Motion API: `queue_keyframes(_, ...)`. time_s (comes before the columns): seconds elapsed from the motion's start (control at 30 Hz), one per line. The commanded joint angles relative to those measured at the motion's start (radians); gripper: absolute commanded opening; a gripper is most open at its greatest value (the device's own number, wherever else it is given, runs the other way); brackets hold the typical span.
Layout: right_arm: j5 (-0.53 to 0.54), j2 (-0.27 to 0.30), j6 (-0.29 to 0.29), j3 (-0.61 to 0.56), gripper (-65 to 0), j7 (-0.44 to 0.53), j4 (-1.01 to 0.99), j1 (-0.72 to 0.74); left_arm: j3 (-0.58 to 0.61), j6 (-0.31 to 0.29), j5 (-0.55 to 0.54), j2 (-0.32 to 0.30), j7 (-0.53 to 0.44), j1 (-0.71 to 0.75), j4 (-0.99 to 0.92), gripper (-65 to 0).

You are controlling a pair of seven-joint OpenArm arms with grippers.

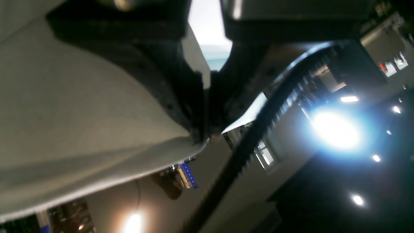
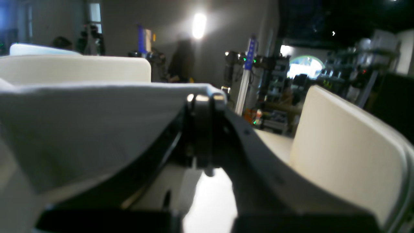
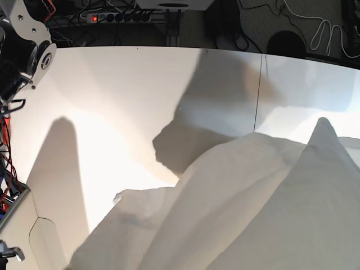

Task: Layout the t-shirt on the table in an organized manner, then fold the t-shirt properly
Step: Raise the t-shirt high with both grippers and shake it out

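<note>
Both grippers, left gripper (image 1: 207, 137) & right gripper (image 2: 203, 100), clenched on t-shirt (image 3: 236, 202), held aloft over table (image 3: 112, 90); layout unfinished, folding not begun.

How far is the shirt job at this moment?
Done: nothing; no fold is visible. In hand: both end effectors, left and right, are shut on the shirt, which is lifted close to the base camera, its lower part hanging loose over the table. Left: spread it flat, then fold.
</note>
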Motion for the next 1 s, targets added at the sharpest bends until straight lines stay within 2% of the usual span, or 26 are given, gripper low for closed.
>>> queue_keyframes(0.0,0.004,0.011,-0.008,0.006,-65.0,0.031,0.041,0.008,-0.009,0.023,0.004,-0.014,-0.021,-0.014,0.005,-65.0)
queue_keyframes(0.13,-0.007,0.011,-0.008,0.006,-65.0,0.028,0.16,-0.062,-0.009,-0.001,-0.035,0.014,-0.012,-0.014,0.006,-65.0)
queue_keyframes(0.37,-0.019,0.011,-0.013,0.044,-65.0,0.023,0.277,-0.172,-0.009,-0.008,-0.051,0.015,0.025,-0.014,0.066,-65.0)
queue_keyframes(0.47,-0.008,0.011,-0.013,0.093,-65.0,0.019,0.282,-0.214,-0.009,-0.008,-0.051,0.016,0.042,-0.007,0.11,-65.0)
queue_keyframes(0.8,0.133,0.014,-0.008,0.341,-65.0,-0.01,0.282,-0.344,-0.01,-0.009,-0.073,0.051,0.077,0.039,0.142,-65.0)
queue_keyframes(0.87,0.142,0.014,-0.008,0.367,-65.0,-0.01,0.282,-0.36,-0.009,-0.01,-0.074,0.051,0.077,0.039,0.142,-65.0)
queue_keyframes(0.97,0.143,0.013,-0.008,0.372,-65.0,-0.01,0.282,-0.383,-0.008,-0.041,-0.097,0.051,0.077,0.044,0.142,-65.0)
